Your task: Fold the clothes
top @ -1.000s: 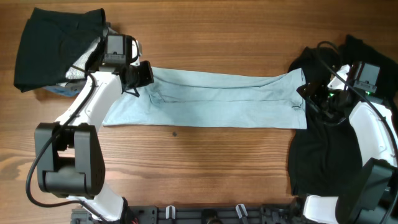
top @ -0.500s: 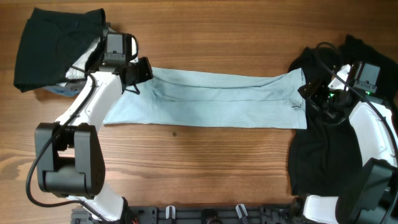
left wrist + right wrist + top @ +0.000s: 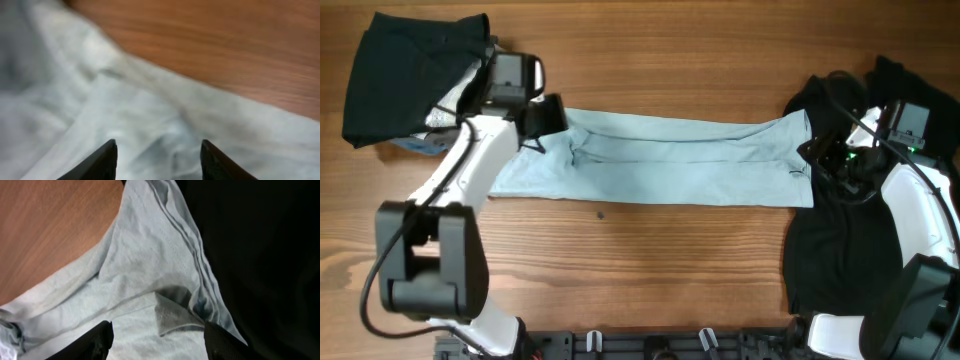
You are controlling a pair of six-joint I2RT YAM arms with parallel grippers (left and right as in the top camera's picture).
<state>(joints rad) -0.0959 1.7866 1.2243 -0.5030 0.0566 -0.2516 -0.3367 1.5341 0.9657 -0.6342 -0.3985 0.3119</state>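
The pale blue T-shirt (image 3: 660,165) lies folded into a long flat strip across the middle of the table. My left gripper (image 3: 540,133) hovers over its upper left end. In the left wrist view that gripper (image 3: 159,152) is open, with only rumpled blue cloth (image 3: 150,110) below it. My right gripper (image 3: 813,158) is at the strip's right end. It (image 3: 157,336) stands open over the blue cloth (image 3: 135,265), near a turned-over corner (image 3: 172,314). One black T-shirt (image 3: 415,75) lies at the back left. Another black T-shirt (image 3: 845,240) is spread under the right arm.
A small blue and white object (image 3: 412,145) pokes out from under the black shirt at the back left. Bare wooden table (image 3: 640,270) runs in front of the strip. The arms' mounting rail (image 3: 650,345) lines the near edge.
My left gripper has opened and let go of the blue shirt's left end, which has settled on the table. My right gripper stays open, a little wider.
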